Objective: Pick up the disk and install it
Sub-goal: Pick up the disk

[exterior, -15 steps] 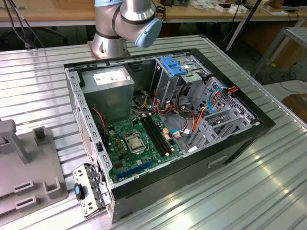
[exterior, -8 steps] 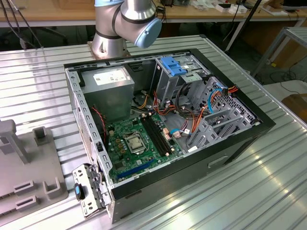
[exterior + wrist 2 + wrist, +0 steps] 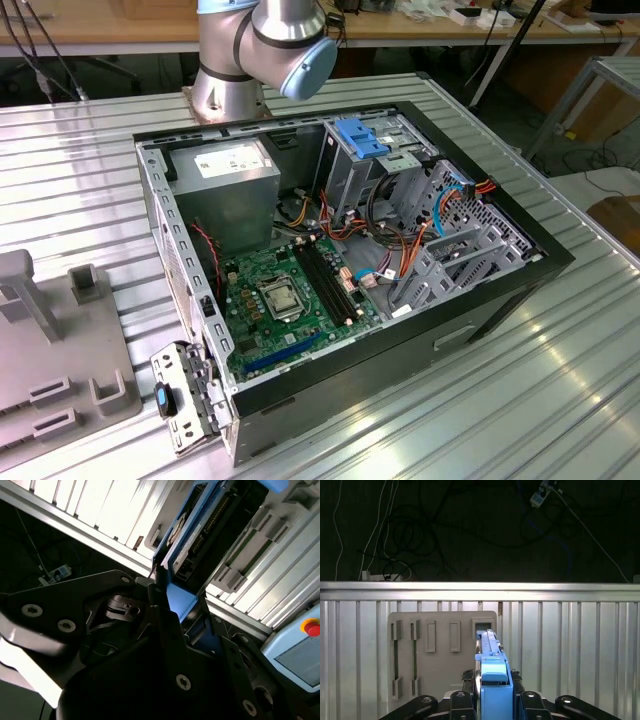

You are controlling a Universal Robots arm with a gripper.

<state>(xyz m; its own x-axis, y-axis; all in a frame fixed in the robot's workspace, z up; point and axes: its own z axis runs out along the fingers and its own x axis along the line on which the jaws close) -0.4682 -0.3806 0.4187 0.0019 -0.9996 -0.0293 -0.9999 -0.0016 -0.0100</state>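
Pinching the disk (image 3: 489, 647) edge-on, the gripper (image 3: 493, 692) holds it above the grey rack (image 3: 442, 652). Grasp done, I'd judge; fitting it into the computer case (image 3: 480, 305) beside that rack remains.

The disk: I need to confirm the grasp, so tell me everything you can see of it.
The disk is a flat slab, dark body in a bright blue plastic carrier, with a connector row along one edge. It is seen edge-on, clamped at its blue end by the gripper, pointing toward the grey holder.
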